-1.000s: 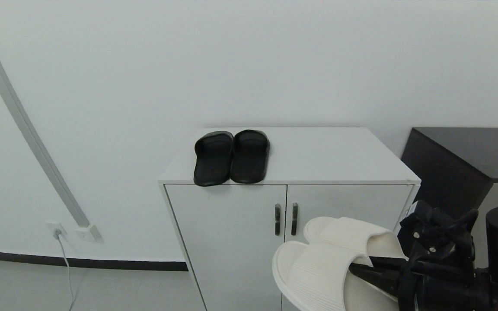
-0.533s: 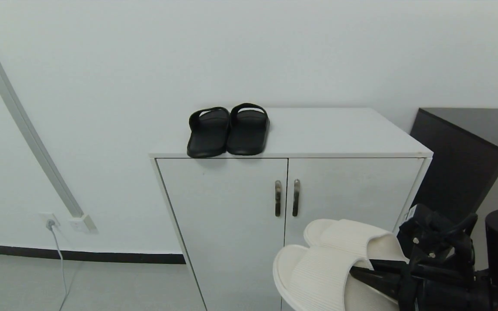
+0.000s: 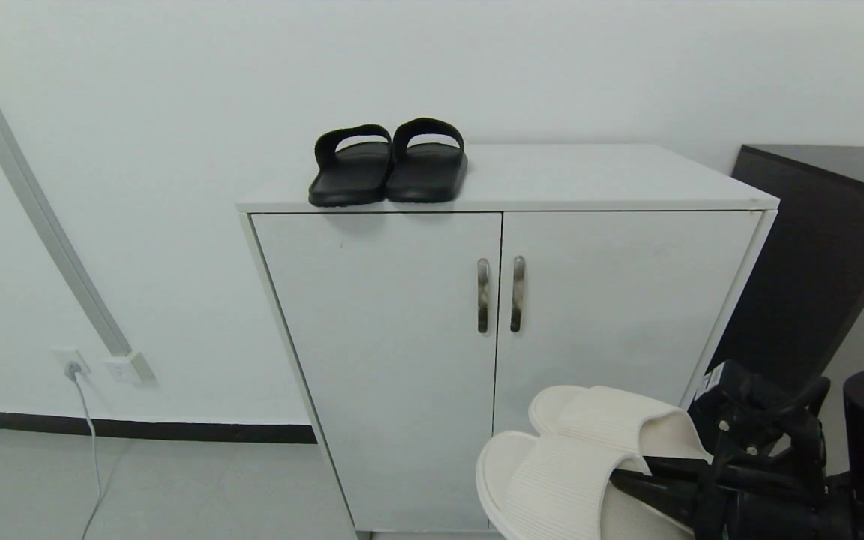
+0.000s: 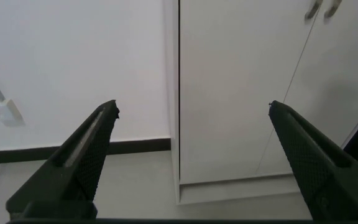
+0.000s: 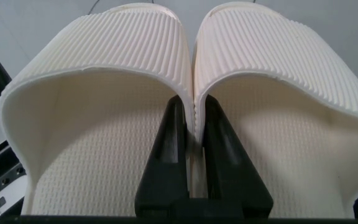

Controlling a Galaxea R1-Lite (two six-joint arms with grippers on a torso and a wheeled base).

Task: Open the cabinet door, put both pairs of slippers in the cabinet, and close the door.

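With the right gripper (image 5: 192,111), pinched two white ribbed foam slippers (image 3: 589,450) together, low before the tall white cabinet (image 3: 627,180). Had the left gripper (image 4: 192,107) spread wide, empty, facing its two shut doors (image 3: 379,337). Found two upright metal handles (image 3: 483,295) higher, at the middle. Found two black rubber slippers (image 3: 391,165) on top.

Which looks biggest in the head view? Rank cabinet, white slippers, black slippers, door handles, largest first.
1. cabinet
2. white slippers, enlarged by nearness to the camera
3. black slippers; true order against the white pair unsure
4. door handles
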